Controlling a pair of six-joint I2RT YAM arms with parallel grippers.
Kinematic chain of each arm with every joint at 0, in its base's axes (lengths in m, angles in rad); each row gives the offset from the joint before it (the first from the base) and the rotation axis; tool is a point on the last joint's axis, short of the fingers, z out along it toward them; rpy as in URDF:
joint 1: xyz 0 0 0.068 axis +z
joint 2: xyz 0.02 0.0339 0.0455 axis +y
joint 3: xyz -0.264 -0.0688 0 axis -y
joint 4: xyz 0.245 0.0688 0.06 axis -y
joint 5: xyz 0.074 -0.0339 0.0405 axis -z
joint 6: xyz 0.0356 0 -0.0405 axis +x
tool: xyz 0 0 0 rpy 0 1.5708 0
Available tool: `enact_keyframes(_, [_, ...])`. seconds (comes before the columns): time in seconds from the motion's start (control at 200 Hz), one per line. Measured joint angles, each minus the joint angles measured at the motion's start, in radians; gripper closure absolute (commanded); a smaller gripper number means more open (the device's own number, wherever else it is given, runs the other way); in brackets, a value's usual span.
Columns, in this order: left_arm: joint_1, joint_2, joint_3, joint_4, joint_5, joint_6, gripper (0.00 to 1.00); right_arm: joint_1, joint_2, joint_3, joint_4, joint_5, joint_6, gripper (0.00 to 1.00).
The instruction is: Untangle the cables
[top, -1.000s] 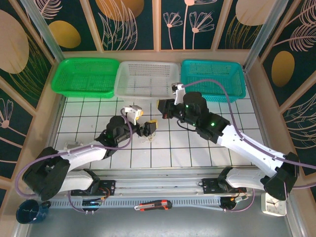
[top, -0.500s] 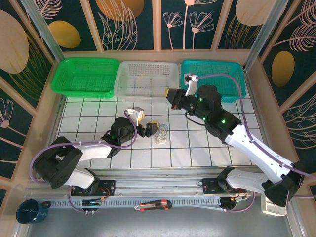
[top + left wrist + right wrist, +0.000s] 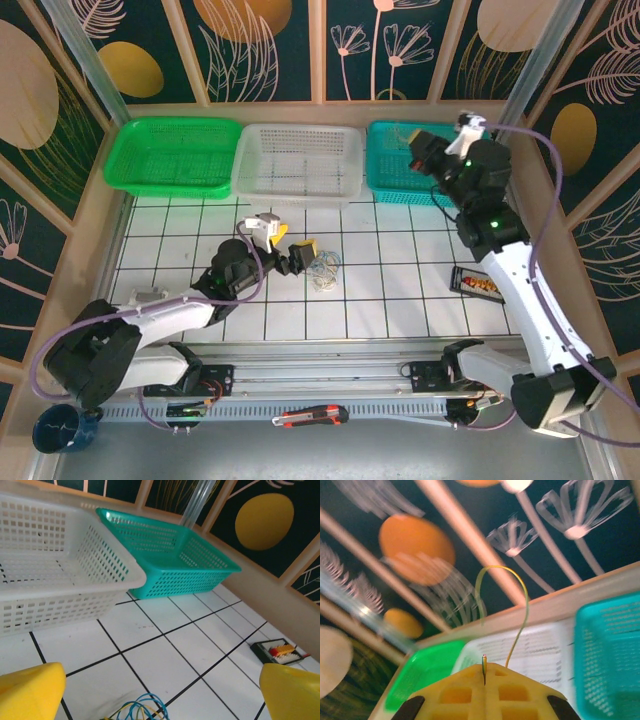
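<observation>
Three dark walls (image 3: 270, 40), painted with pale leaves and gold discs and framed in light wood, close in the back and sides. Below them lies my desk (image 3: 400, 270), white tiles ruled by black grid lines. Along its far edge stand three mesh baskets in a row, the left two touching, a narrow gap before the third: the green basket (image 3: 170, 182) on the left, the white basket (image 3: 290, 188) in the middle, the teal basket (image 3: 395, 185) on the right.

My left fingers (image 3: 296, 245) hang low over the middle of the desk, spread wide apart with nothing between them. My right fingers (image 3: 484, 672) are pressed together on one yellowish cable (image 3: 527, 605), which arcs up from the pinch and curls over; from above they sit over the teal basket.

Off the near edge, a blue mug (image 3: 60, 428) stands at the left corner and a utility knife (image 3: 310, 415) lies on the rail. A small black board (image 3: 477, 282) rests on the tiles to the right.

The remaining cables (image 3: 323, 270), blue, yellowish and white loops in one little heap, lie on the tiles just beside my left fingers.
</observation>
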Motion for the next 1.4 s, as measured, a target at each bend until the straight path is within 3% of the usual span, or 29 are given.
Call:
enact_keyframes(0.235, [0.0, -0.057, 0.0, -0.043, -0.018, -0.025, 0.01, -0.22, 0.204, 0.0, 0.104, -0.056, 0.023, 1.0])
enact_keyframes(0.595, [0.0, -0.076, 0.009, -0.084, -0.029, -0.056, 0.01, -0.275, 0.561, 0.047, 0.153, -0.112, 0.033, 1.0])
enact_keyframes(0.716, [0.0, -0.076, 0.014, -0.085, -0.035, -0.056, 0.01, -0.276, 0.639, 0.082, 0.171, -0.132, 0.045, 0.59])
enact_keyframes(0.826, [0.0, -0.076, 0.014, -0.085, -0.043, -0.06, 0.01, -0.277, 0.69, 0.122, 0.181, -0.154, 0.042, 0.51])
enact_keyframes(1.096, [0.0, -0.062, 0.014, -0.085, -0.059, -0.075, 0.01, -0.277, 0.665, 0.114, 0.217, -0.199, 0.056, 0.5])
enact_keyframes(1.401, [0.0, -0.047, 0.014, -0.085, -0.115, -0.092, 0.01, -0.187, 0.412, -0.075, 0.271, -0.242, 0.063, 0.5])
